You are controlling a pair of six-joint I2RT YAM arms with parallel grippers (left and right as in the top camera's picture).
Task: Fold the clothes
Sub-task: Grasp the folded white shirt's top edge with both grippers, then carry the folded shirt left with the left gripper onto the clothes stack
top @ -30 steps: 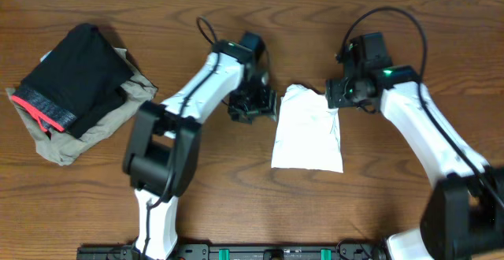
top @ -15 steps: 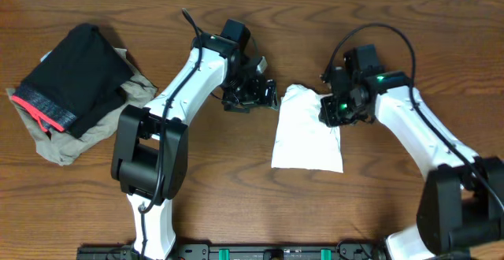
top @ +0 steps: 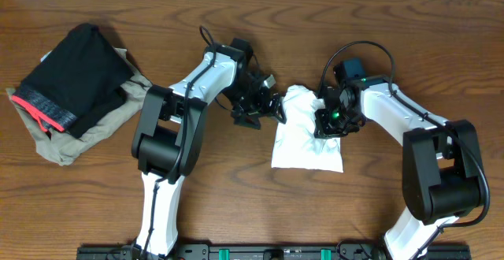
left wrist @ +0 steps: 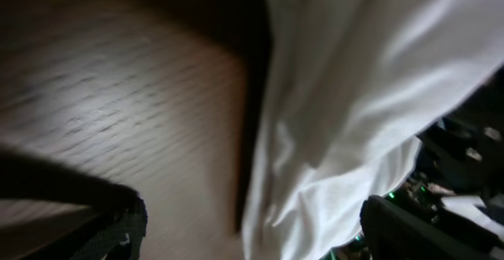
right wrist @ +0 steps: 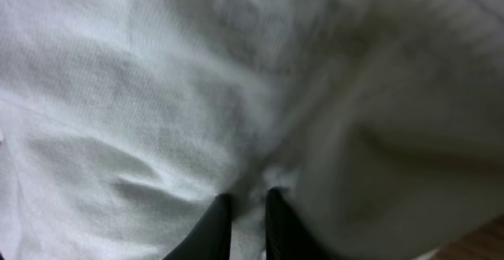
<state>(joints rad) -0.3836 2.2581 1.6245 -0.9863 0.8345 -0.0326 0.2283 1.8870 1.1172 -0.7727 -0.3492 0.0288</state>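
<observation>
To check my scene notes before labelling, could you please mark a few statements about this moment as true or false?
1. The white T-shirt lies folded between the two arms. True.
2. The black garment lies on the T-shirt. False: it rests on the tan garment, beyond the left arm.
3. The left fingers are spread wide apart. True.
4. The right gripper is over bare wood. False: it is on the T-shirt, fingers close together.
</observation>
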